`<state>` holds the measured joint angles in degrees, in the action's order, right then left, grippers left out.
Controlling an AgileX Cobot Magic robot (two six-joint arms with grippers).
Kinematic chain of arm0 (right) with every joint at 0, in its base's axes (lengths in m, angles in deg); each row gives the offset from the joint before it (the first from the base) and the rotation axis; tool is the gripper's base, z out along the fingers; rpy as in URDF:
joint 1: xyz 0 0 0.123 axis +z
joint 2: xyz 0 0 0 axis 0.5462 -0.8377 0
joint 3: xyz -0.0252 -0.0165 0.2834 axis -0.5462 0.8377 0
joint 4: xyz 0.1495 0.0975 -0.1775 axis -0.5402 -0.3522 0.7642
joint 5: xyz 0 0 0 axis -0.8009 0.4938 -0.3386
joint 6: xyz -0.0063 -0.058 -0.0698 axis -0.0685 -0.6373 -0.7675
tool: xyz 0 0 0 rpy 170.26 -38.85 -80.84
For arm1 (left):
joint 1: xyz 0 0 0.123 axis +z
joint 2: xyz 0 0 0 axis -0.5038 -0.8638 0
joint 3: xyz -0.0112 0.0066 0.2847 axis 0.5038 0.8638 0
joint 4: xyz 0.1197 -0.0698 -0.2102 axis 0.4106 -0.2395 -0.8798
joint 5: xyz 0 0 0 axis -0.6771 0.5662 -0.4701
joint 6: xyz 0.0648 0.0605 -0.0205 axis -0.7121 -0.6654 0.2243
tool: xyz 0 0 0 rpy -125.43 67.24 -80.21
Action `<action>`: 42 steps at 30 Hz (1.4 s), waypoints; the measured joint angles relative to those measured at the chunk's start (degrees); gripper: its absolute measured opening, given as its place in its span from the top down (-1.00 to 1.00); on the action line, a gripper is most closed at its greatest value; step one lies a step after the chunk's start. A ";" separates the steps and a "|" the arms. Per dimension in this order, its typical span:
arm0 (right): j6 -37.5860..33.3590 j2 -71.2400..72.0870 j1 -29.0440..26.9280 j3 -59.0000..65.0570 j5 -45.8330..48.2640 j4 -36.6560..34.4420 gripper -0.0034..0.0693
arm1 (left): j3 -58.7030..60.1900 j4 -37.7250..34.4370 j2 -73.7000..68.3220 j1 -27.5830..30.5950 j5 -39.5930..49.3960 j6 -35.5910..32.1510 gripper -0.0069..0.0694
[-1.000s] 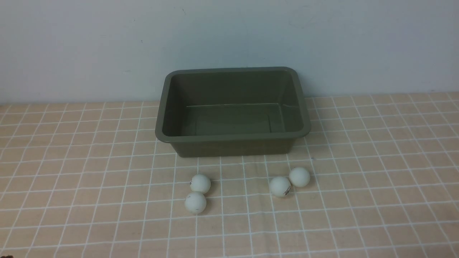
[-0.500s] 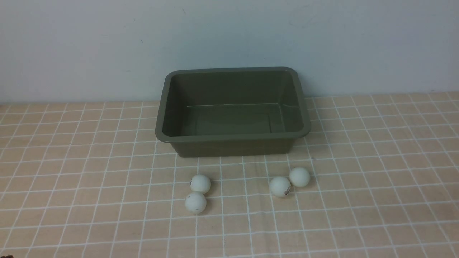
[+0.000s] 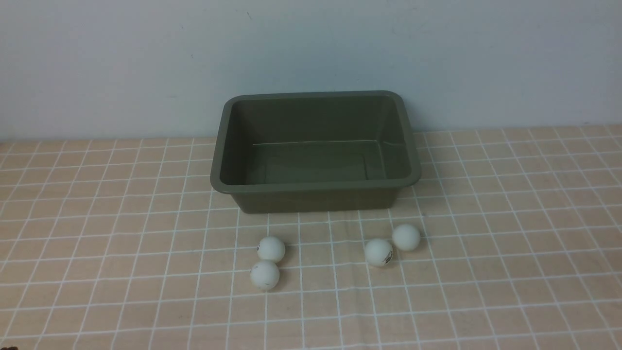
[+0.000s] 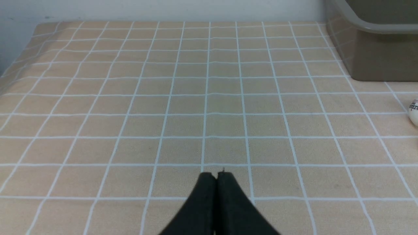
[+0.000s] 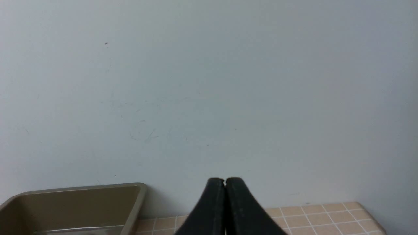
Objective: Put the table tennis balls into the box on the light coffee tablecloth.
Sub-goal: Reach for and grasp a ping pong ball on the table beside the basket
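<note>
I saw the box (image 3: 316, 194) at the far middle of the light coffee tablecloth (image 3: 97, 243), its back close to the wall (image 3: 146, 58). All four table tennis balls (image 3: 271, 249) lay on the cloth just on the near side of the box, all outside it. Left pair: farther ball touching or nearly touching the nearer one (image 3: 265, 275). Right pair: nearer ball (image 3: 378, 252) carried a dark print, farther ball (image 3: 406, 237) sat against its right. The pairs were well apart. My left tool (image 4: 216, 176) was pressed together, low over bare cloth left of the box, gripping nothing. My right tool (image 5: 225, 180) was also pressed together, raised, facing the wall, gripping nothing.
</note>
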<state>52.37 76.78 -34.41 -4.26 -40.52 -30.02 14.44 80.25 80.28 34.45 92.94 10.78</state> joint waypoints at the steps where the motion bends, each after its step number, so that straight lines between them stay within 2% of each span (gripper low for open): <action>1: 0.00 0.00 0.00 0.00 0.00 -0.36 0.96 | 0.00 0.00 0.00 0.00 0.00 0.00 1.00; 12: 0.00 0.00 0.00 0.00 0.00 -1.65 0.96 | 0.19 -1.32 0.00 0.00 -1.93 0.36 1.00; 16: 0.00 0.00 0.00 0.00 0.00 -1.65 0.96 | 0.26 -10.60 0.00 0.00 -8.21 4.71 1.00; 19: 0.05 0.00 0.00 0.00 0.65 -1.65 0.96 | 0.26 -21.42 0.00 0.00 -13.92 7.31 1.00; 23: 0.05 0.00 0.00 0.00 1.90 -1.65 0.96 | 0.26 -32.32 0.00 0.00 -17.47 8.09 1.00; 27: -1.19 0.00 0.00 0.00 2.21 -1.65 0.96 | -0.29 -38.61 0.00 0.00 -19.91 6.71 1.00; 32: -3.19 0.00 0.00 0.00 2.21 -1.65 0.96 | -9.62 -34.03 0.00 -0.62 -9.62 -5.52 1.00; 35: -4.27 0.00 0.00 0.00 2.21 -2.23 0.96 | -18.72 -32.42 -2.42 -0.75 3.27 -12.56 1.00; 37: -4.72 0.00 0.00 0.00 2.21 -3.63 0.96 | -23.67 -32.04 -7.35 -0.75 12.47 -14.63 1.00; 38: -4.79 0.00 0.00 0.00 2.21 -3.77 0.96 | -24.56 -31.99 -7.91 -0.75 13.28 -14.71 1.00; 39: -5.07 0.00 0.00 0.00 2.21 -4.79 0.96 | -27.73 -31.76 -12.75 -0.75 19.25 -15.45 1.00; 42: -6.20 0.00 0.01 0.00 2.37 -7.58 0.96 | -32.34 -30.63 -22.89 -0.75 25.97 -17.88 0.98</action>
<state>46.17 76.78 -34.40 -4.26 -38.15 -37.59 -17.90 49.62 57.39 33.70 118.92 -7.10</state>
